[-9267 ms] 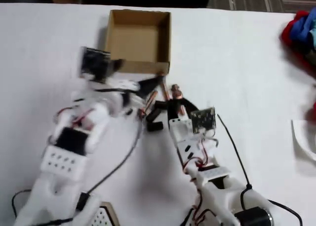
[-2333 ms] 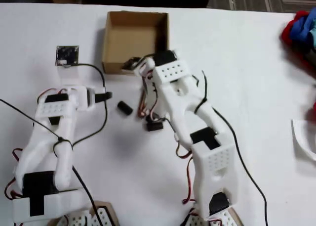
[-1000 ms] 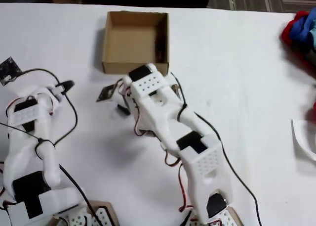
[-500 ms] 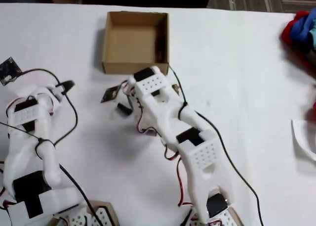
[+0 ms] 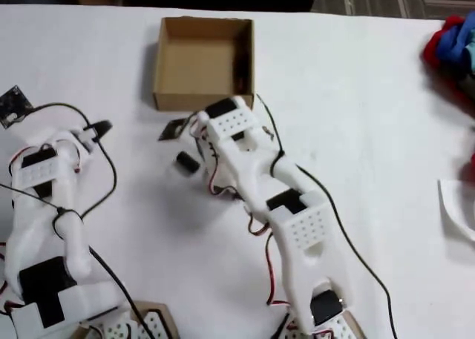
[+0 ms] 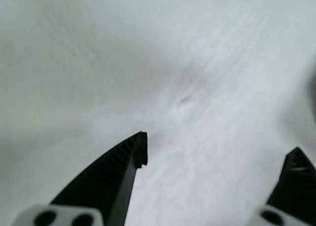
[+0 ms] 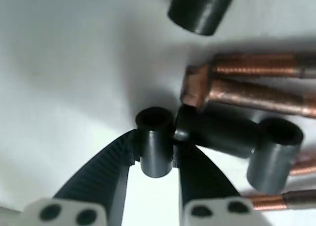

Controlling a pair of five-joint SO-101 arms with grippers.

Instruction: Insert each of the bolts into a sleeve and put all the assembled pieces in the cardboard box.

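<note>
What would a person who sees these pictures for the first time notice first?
The right gripper pinching a black sleeve, beside copper bolts and other sleeves on the white table. In the high view, the open cardboard box stands just beyond that arm.

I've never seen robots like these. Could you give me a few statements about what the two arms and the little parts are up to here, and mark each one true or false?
1. The right arm's fingers are shut on a black sleeve. True.
2. The left arm's fingers hold a bolt. False: they are open over the bare table and hold nothing.
3. Copper-coloured bolts lie close beside the held sleeve. True.
4. The cardboard box is closed with a lid. False: it stands open at the top.
5. Another sleeve lies loose on the table, outside the box. True.
</note>
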